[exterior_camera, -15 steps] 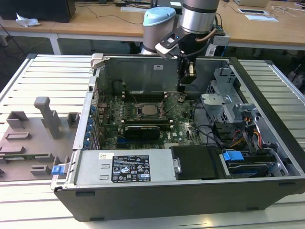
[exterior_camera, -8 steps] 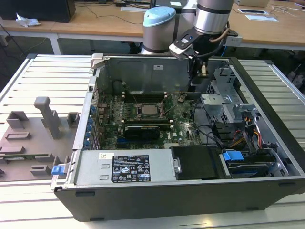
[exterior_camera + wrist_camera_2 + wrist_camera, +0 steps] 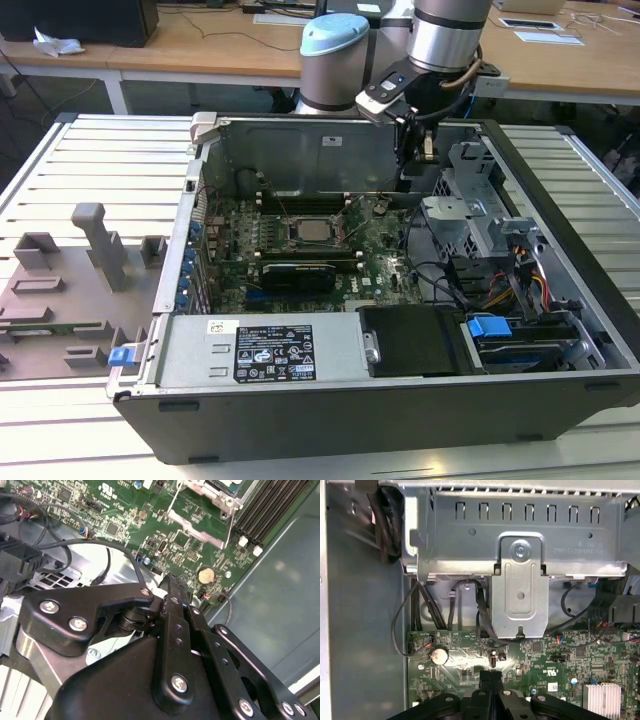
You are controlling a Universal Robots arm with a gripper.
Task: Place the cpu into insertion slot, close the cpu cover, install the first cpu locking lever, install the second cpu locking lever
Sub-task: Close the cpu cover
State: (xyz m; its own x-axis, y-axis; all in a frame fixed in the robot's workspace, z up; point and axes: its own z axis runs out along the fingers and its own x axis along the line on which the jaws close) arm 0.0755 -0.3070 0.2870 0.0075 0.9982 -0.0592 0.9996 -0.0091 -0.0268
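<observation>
We see our claw (image 3: 427, 150) pressed together and empty, with the cpu (image 3: 311, 228) at eight o'clock from it in the exterior view

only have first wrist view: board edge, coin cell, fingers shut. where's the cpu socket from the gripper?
Observer: In the exterior view, the insertion slot sits mid-board, toward the exterior view's left of the gripper.
Operator: chip in?
Observer: The slot's centre shows a dull grey square, likely the cpu seated.
Operator: levers?
Observer: In the second wrist view, two thin wire levers stick out past the slot; they look unlatched.
</observation>
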